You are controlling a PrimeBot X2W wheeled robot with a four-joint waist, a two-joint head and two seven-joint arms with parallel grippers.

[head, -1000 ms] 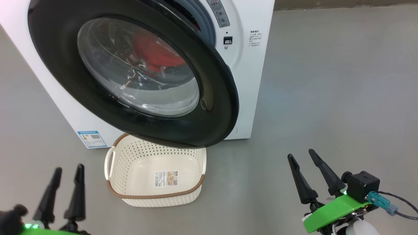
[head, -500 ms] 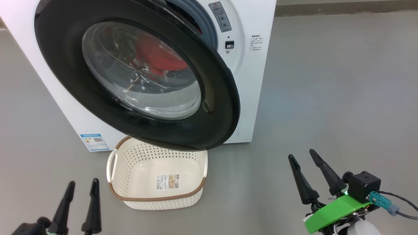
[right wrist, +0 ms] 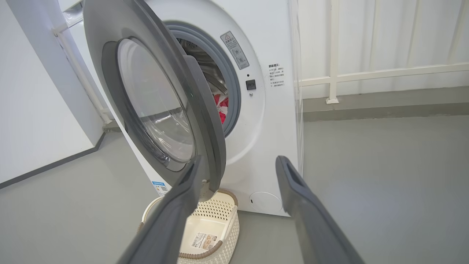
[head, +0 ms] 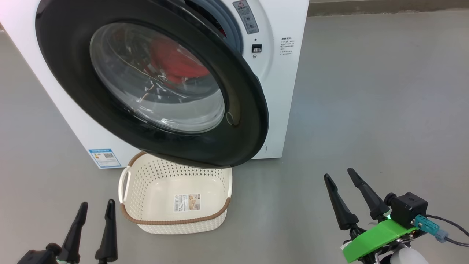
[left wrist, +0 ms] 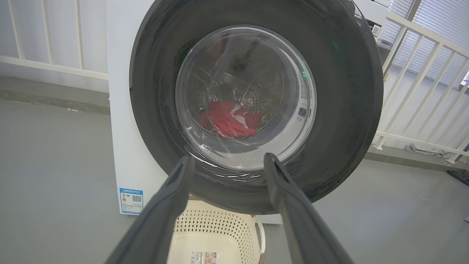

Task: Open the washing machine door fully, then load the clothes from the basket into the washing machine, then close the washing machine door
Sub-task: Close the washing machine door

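The left tool (head: 98,201) sits at the lower left of the head view. Its two dark fingers are spread apart and released, grasping nothing and touching nothing above the grey floor (head: 366,110). The right tool (head: 338,173), at the lower right on its green mount, is likewise spread wide and empty, well apart from everything.

Between them, nearer the left tool, the basket (head: 176,221) stands on the floor just in front of the washing machine (head: 285,91). It is empty, with a paper label (head: 187,202) on its bottom. Over the basket's far end hangs the washing machine door (head: 242,110), part-way open, its black rim overlapping the basket's back edge in the head view. The clothes (head: 176,62) lie inside the drum, a red heap seen through the door's glass bowl. A blue sticker (head: 104,157) sits low on the machine's front, left of the basket.

The left wrist view faces the door nearly square on and shows the red fabric, with a white mark, low in the perforated drum behind the glass. The right wrist view looks from the side into the gap between door and front, where the grey gasket (right wrist: 234,84) and a strip of red-and-white fabric show directly past the door's edge. It also shows the small round flap (right wrist: 265,201) low on the front and a white railing (right wrist: 366,75) behind.
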